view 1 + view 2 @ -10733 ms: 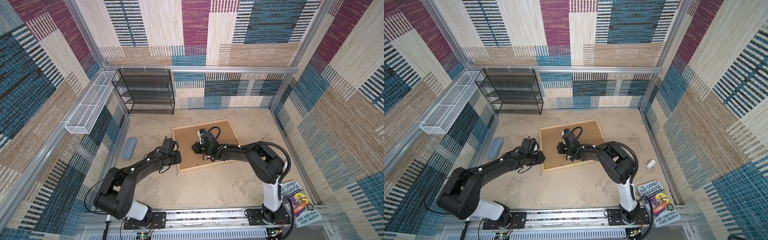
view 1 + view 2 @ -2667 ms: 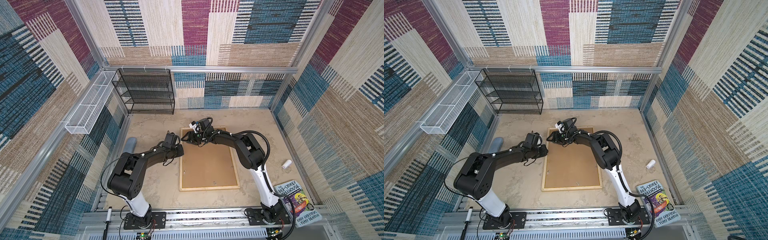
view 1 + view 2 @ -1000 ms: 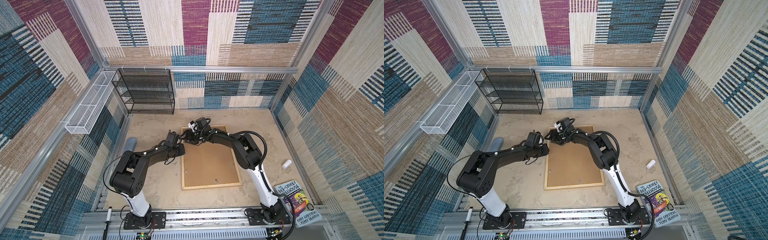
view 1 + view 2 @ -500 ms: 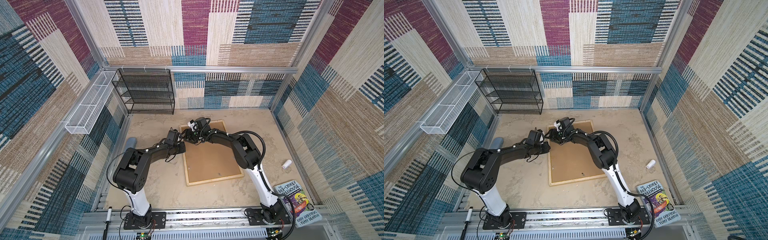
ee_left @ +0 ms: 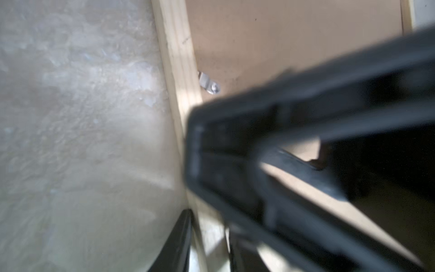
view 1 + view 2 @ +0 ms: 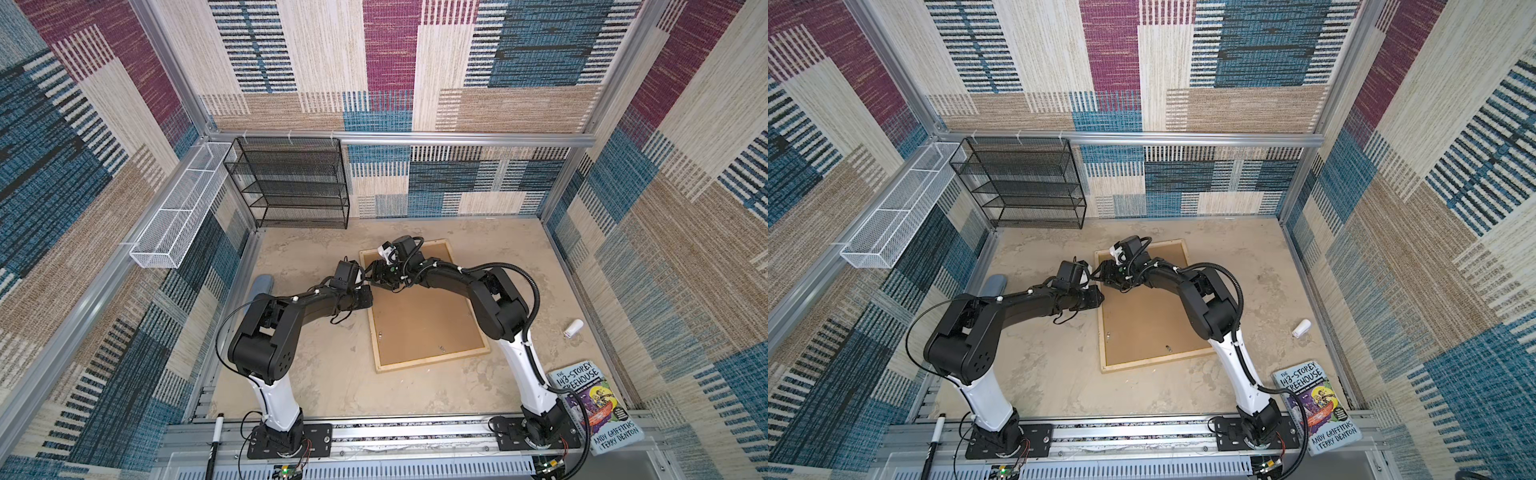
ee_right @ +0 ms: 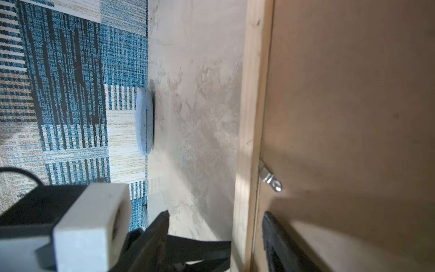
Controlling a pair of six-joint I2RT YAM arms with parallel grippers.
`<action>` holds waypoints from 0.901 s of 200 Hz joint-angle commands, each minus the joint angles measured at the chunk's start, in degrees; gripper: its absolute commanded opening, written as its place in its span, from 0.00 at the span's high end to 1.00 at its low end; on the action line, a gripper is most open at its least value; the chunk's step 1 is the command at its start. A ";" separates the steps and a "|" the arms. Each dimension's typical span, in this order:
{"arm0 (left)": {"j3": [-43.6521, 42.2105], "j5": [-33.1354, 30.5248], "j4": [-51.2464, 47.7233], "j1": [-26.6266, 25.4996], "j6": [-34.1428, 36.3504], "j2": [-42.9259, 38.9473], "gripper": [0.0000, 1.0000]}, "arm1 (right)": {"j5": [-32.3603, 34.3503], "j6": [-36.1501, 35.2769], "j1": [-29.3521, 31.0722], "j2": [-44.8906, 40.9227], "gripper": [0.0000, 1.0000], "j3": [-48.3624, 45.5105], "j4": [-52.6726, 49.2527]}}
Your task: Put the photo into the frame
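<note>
**A:** Top views first. The frame (image 6: 432,362) lies flat, back up, with the brown backing board (image 6: 419,320) filling it. Its long axis runs from the arm bases toward the far wall, a touch askew.

**B:** And both claws crowd one spot: the frame's left long rail, near its far corner. The left gripper (image 6: 369,296) comes in from outside the frame, while the right gripper (image 6: 376,279) reaches right across the board.

**A:** The photo?

**B:** Nowhere in sight, in any view. Under that board or elsewhere, I can't say.

**A:** Left wrist view now. It's blurred, with a dark bulk lying across the rail. A metal turn clip (image 5: 209,83) sits just inside the frame's rail. The left claw stands slightly open.

**B:** The right wrist view is cleaner. The right claw is spread, one finger outside the frame's rail and one over the board, with the rail between them, not pinched. The clip (image 7: 270,180) lies just ahead, along the rail.

**A:** So my call is this: the right arm is the better lined up on that clip. The board likely has to come out before any print goes in.
</note>
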 commanded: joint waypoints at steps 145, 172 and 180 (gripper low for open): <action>1.08 -0.24 -5.90 1.23 4.30 -0.33 0.78 | 2.04 -4.64 -0.71 7.77 0.35 13.65 -6.52; 1.67 0.37 -6.28 1.41 4.91 0.10 0.79 | 1.56 -4.82 -0.71 8.56 0.35 14.32 -6.69; 1.74 0.51 -6.30 1.41 5.01 0.11 0.78 | 1.11 -4.91 -0.66 8.99 0.35 14.68 -6.80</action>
